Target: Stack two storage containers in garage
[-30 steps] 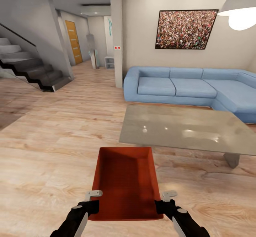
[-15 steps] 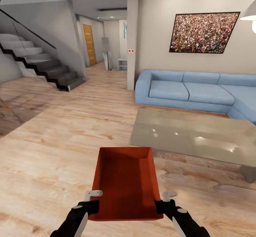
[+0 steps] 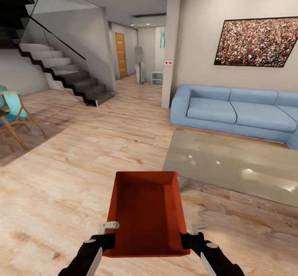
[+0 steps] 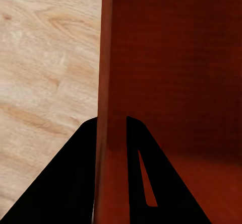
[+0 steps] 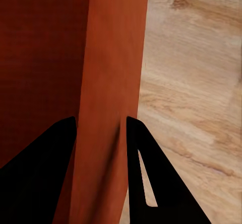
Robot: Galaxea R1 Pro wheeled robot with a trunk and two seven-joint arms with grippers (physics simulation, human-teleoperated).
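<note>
Bottom centre of the head view: storage container (image 3: 145, 214), red-orange, open top, empty, carried level above the wood plank floor (image 3: 54, 193). Left gripper (image 3: 108, 231) is clamped on the container's left wall near the near corner; right gripper (image 3: 191, 232) is clamped on the right wall, same depth. In the left wrist view the wall (image 4: 104, 83) sits between the two dark fingers (image 4: 75, 183), one outside, one inside the bin. Right wrist view matches: wall (image 5: 108, 83) pinched between fingers (image 5: 151, 183).

Handling, as a guess: thin rigid plastic, light, smooth, so prob. slippery under a pinch. Tapered walls could let it slide down out of the grip. Both holds are at the near end, so the far end cantilevers fwd; it may droop w/ sudden base moves. Mid-wall holds would balance better.

Further out, right of frame: grey low table (image 3: 231, 168), then blue sofa (image 3: 231, 112) w/ crowd photo (image 3: 256, 42) above it. Upper left: stairs (image 3: 62, 71). Upper centre, far end of the hallway: orange-brown door (image 3: 120, 55).
</note>
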